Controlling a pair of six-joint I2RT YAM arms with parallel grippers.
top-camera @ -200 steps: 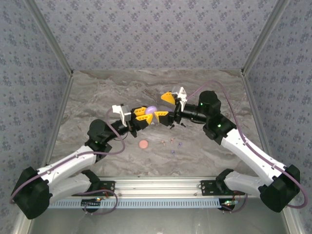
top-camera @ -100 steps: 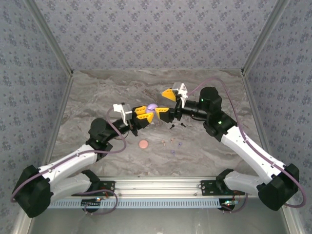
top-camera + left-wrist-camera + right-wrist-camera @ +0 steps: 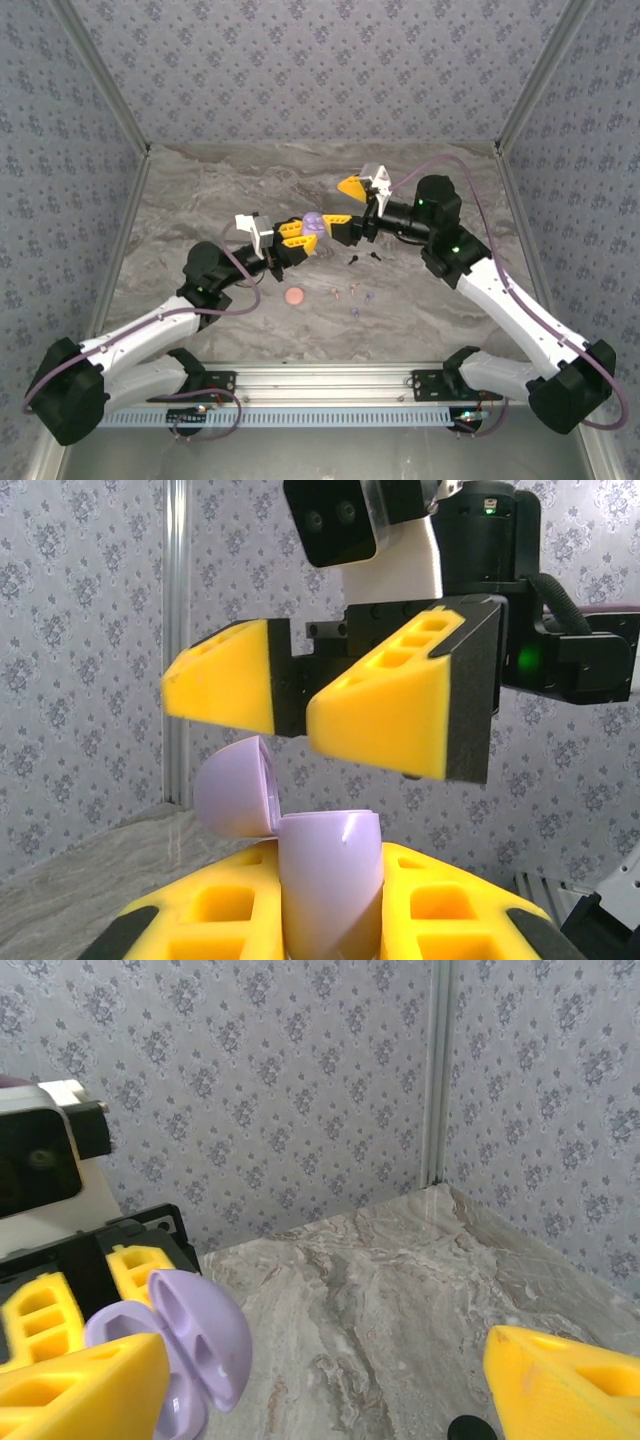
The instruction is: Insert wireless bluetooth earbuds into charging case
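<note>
Since a second ago: the right gripper has crept toward the far wall, the left and the charging case barely moving.

Top view. Left gripper (image 3: 297, 232) is clamped on the lilac charging case (image 3: 313, 222), held above the table (image 3: 200, 200). Right gripper (image 3: 343, 206) is spread wide and empty, one finger just beside the case. Earbuds (image 3: 353, 290) lie scattered on the table, nearer the arms: black, lilac and pale. A pink round disc (image 3: 293, 296) lies to their left.

Left wrist view. The case sits between this gripper's own fingers, lid (image 3: 235, 785) hinged open and tilted back. Right gripper (image 3: 300, 695) hangs just above the lid; contact cannot be told.

Right wrist view. One open half of the case (image 3: 195, 1345) faces this camera, with two hollows in it. No bud inside that I can see.

Judgement: the case is open, loading not begun. To do it well, the left arm should hold steady with the sockets upward. The right should descend to one bud, pinch across its stem, and enter the socket slowly, stem first.
</note>
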